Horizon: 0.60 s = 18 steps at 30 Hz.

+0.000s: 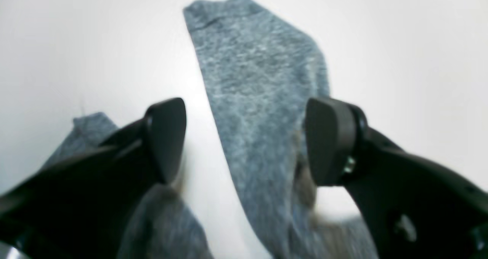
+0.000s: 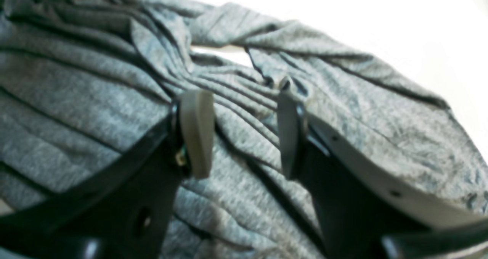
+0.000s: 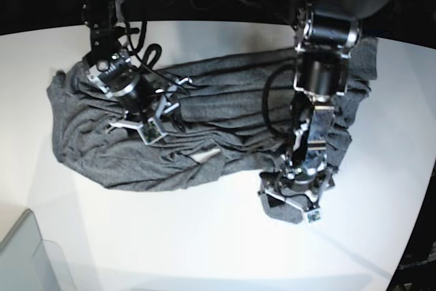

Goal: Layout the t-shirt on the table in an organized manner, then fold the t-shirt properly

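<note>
The fingers of the left gripper [image 1: 244,140] are seen spread wide, one pad [image 1: 167,137] at nine o'clock and the other at three o'clock in the left wrist view, with a strip of the t-shirt [image 1: 259,98] running up between them toward twelve o'clock. Nothing is pinched; the jaws are released, and whether the tips touch the cloth cannot be told. This stance is judged to be a straddle over a projecting corner or sleeve, so that the piece can be taken and drawn outward.

The fingers of the right gripper [image 2: 244,133] are likewise parted, with ridged folds of cloth lying between and beneath them; no grasp is shown, and contact cannot be told.

In the base view the t-shirt [image 3: 225,120] is spread across the middle of the table [image 3: 204,243] as a bunched, pleated mass, stretched from nine o'clock to three o'clock. The right gripper [image 3: 153,122] is placed over the wrinkled body at about ten o'clock, the left gripper [image 3: 300,199] at the protruding flap near five o'clock. A translucent bin corner [image 3: 27,257] is seen at seven o'clock, well apart from the cloth. The laying-out is judged unfinished, the pleats being not yet flattened.
</note>
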Available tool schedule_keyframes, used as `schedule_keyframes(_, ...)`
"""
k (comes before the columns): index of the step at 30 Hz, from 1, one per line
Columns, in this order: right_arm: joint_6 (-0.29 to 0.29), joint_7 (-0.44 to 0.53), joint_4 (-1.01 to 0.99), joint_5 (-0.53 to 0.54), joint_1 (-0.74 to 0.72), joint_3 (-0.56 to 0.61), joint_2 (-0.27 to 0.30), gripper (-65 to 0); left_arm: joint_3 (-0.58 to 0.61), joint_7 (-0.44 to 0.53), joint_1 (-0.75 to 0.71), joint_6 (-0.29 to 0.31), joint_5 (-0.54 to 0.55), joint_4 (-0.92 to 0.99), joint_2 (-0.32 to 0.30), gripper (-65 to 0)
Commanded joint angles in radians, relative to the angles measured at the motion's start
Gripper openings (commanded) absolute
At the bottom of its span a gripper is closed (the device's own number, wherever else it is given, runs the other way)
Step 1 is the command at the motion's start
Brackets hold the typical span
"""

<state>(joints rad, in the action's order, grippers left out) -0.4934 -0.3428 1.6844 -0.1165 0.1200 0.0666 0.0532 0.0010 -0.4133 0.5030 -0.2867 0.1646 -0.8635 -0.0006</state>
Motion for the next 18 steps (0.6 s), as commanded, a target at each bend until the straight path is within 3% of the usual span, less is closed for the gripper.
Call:
schedule_keyframes(1,0.003,0.026,0.018,0.011,-0.009,-0.003,0.004,-37.7,-0.002,0.057,0.062,-0.003,-0.009,0.031,-0.006,-17.9)
schedule_keyframes(5,0.003,0.026,0.016,0.011,-0.009,-0.004,0.004,-37.7,-0.002,0.164,0.145,0.002,-0.009,0.220,-0.012,-17.9)
schedule_keyframes(11,0.003,0.026,0.016,0.011,-0.007,-0.004,0.003,-37.7,-0.002,0.270,0.164,0.005,-0.007,0.339,-0.026,-18.0)
schedule_keyframes(18,0.003,0.026,0.016,0.011,-0.009,-0.004,0.001,-37.7,-0.002,0.294,0.159,0.008,-0.007,0.402,-0.020,-18.3)
